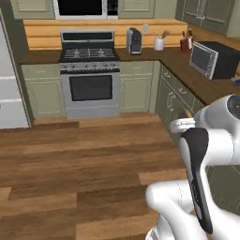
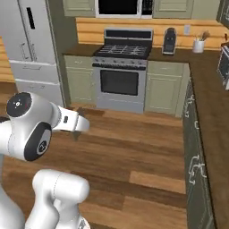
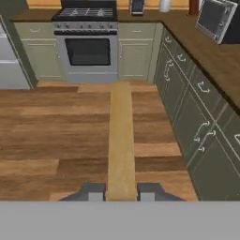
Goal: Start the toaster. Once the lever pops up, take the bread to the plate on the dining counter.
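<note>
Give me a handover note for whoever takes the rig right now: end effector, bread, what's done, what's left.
End effector: shut on the bread slice, which is held edge-on between the fingertips, seen in the hand view.
Position: mid-kitchen over the wood floor, facing the stove.
Done: bread is already in hand.
Left: drive to the dining counter and set the bread on the plate.

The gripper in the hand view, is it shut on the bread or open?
Shut on the bread slice: the gripper has both fingertips pressed against its sides, holding it edge-on above the wood floor.
</note>
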Controlling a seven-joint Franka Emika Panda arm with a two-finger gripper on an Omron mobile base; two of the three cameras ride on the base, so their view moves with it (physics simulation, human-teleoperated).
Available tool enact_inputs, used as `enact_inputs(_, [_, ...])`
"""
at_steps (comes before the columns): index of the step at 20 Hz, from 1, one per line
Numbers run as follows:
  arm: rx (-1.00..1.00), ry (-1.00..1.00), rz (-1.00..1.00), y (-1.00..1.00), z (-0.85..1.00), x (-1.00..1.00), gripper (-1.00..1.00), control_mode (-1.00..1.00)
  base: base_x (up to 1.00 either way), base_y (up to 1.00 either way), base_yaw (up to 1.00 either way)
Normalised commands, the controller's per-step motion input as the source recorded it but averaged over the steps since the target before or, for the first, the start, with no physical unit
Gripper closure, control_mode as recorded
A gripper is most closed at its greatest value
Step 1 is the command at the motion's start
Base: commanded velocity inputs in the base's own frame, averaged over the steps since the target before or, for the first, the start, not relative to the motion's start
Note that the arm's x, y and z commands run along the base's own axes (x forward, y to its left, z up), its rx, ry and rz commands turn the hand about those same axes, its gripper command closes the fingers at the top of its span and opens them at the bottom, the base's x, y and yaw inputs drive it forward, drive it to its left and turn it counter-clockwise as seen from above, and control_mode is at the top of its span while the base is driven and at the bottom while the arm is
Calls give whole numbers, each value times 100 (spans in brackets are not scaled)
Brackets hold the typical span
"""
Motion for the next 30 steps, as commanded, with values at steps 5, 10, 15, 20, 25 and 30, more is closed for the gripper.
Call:
enact_inputs(5, [0, 0, 0, 0, 0, 0, 100, 100, -2, 0, 100])
enact_inputs(10, [0, 0, 0, 0, 0, 0, 100, 100, 4, 0, 95])
enact_inputs(15, [0, 0, 0, 0, 0, 0, 100, 100, 34, 0, 83])
enact_inputs(20, [0, 0, 0, 0, 0, 0, 100, 100, 74, -6, 55])
enact_inputs(25, [0, 0, 0, 0, 0, 0, 100, 100, 99, -19, 31])
enact_inputs(30, [0, 0, 0, 0, 0, 0, 100, 100, 100, -28, 27])
